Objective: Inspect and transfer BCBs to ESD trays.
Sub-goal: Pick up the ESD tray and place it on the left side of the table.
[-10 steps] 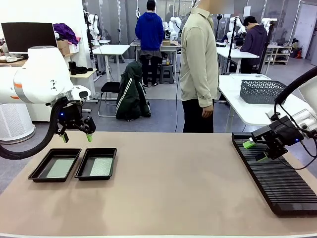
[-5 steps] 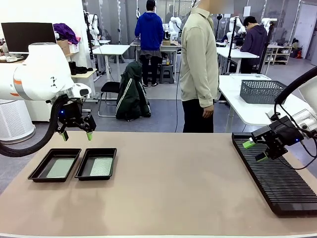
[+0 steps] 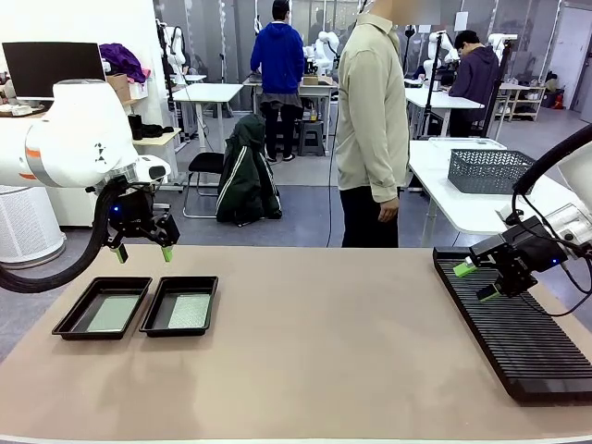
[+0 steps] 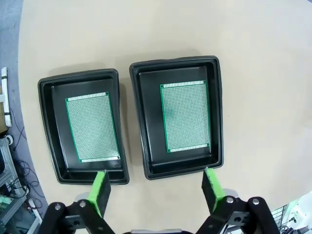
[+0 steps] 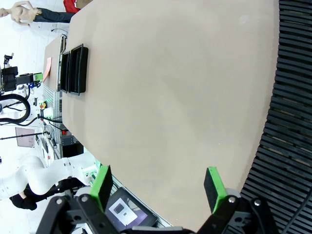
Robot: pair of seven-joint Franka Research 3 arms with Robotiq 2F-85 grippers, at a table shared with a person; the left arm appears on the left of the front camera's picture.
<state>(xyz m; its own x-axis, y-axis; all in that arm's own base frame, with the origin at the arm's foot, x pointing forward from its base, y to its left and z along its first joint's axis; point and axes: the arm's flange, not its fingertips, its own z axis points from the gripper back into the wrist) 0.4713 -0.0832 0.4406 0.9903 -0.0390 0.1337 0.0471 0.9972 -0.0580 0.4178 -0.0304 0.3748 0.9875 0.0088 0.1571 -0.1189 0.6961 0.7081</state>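
Two trays (image 4: 146, 122), one circuit board (image 4: 185, 117) each. Left gripper (image 4: 156, 187) above trays, empty, spread wide; right gripper (image 3: 478, 281) likewise over rack (image 3: 518, 342). Risk: descending finger clips a rim, shifting tray.

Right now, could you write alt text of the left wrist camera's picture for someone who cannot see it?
Two black ESD trays sit side by side on a tan table, each holding one green BCB lying flat inside. The left gripper hangs above them, open and empty, its green-padded fingers rising from the bottom edge.
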